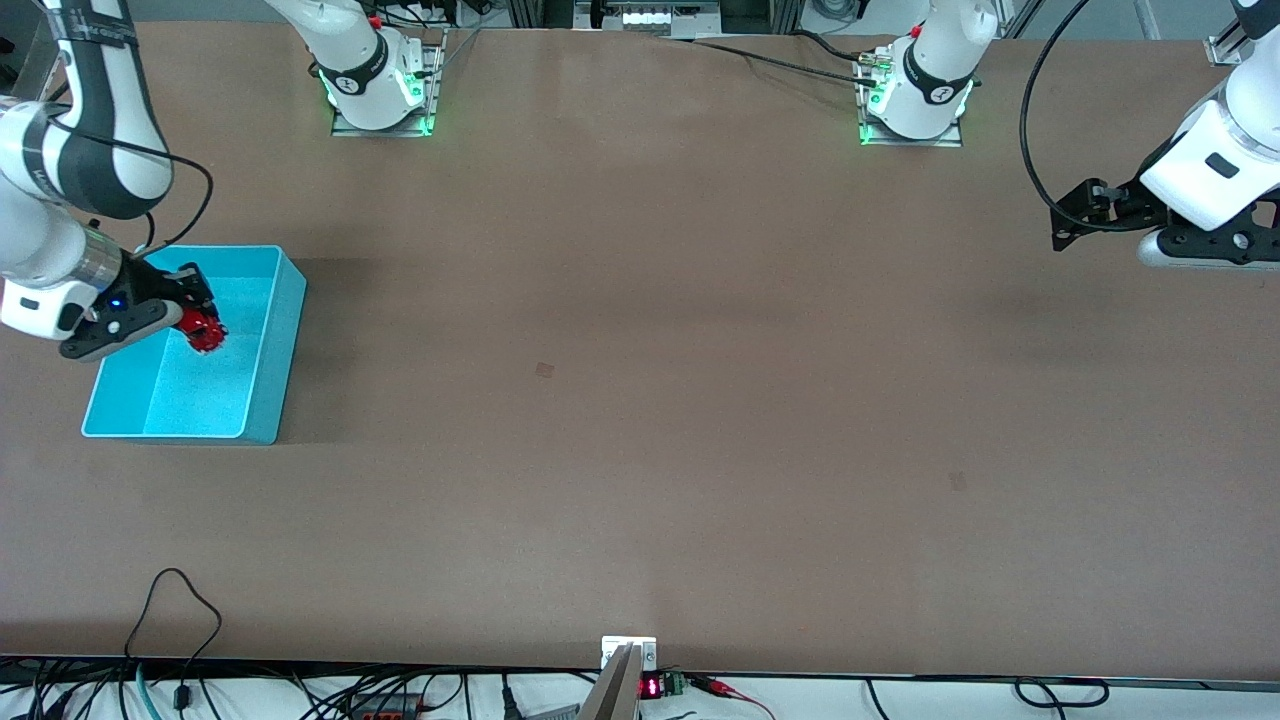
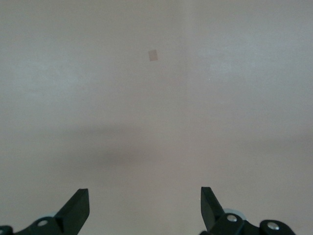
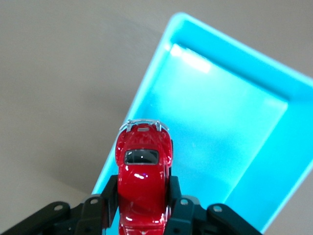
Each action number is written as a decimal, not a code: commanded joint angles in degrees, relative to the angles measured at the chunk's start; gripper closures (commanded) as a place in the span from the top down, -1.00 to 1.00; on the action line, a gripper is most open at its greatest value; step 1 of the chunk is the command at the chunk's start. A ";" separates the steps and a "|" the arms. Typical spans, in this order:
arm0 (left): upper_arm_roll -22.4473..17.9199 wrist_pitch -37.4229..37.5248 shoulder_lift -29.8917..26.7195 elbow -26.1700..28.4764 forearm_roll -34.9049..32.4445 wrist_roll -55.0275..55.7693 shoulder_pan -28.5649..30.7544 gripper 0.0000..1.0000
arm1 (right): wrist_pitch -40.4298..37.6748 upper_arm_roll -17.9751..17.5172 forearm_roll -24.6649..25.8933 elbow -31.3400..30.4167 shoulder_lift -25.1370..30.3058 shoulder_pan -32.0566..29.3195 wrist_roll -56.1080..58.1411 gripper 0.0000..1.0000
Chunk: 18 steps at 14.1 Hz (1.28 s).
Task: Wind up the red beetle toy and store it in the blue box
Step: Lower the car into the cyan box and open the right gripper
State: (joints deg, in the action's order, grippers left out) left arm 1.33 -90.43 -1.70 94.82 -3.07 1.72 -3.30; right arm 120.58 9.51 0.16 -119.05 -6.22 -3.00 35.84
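The right gripper (image 1: 200,318) was over the blue box (image 1: 262,400), which stood on the brown counter (image 1: 640,400) at the right arm's end. Its fingers (image 3: 178,198) were closed tight on the red beetle toy (image 3: 143,181), one on each side of the small car's body. In the right wrist view the toy pointed away from the gripper, with its silvery bumper and window visible, and it hung above the rim and the open inside of the box. In the front view the toy (image 1: 203,330) appeared over the part of the box that is farther from the front camera. The left gripper (image 1: 1085,213) waited in the air over the counter at the left arm's end, and its fingers (image 2: 76,210) stood wide apart with nothing between them.
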 commanded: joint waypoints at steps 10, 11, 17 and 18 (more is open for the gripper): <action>-0.18 1.40 0.91 -1.83 0.52 -0.22 -0.22 1.00 | 2.81 6.66 -0.42 -1.36 -10.65 -0.08 -12.45 -0.99; -0.18 1.40 0.91 -1.83 0.69 -0.22 -0.05 1.00 | 2.81 6.67 -0.42 -1.45 -10.83 -0.08 -12.72 -0.99; -0.27 1.58 0.91 -1.83 0.78 -0.22 -0.13 1.00 | 4.74 6.93 -0.42 -1.89 -13.81 -0.96 -12.64 -0.96; -0.27 1.58 0.91 -1.83 0.78 -0.22 -0.13 1.00 | 4.92 6.93 -0.42 -1.89 -14.17 -1.22 -12.64 -0.96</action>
State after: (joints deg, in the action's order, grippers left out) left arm 1.33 -90.17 -1.66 94.78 -3.07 1.72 -3.28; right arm 124.51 16.42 0.16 -120.53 -20.06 -3.51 23.59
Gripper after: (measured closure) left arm 0.000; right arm 0.559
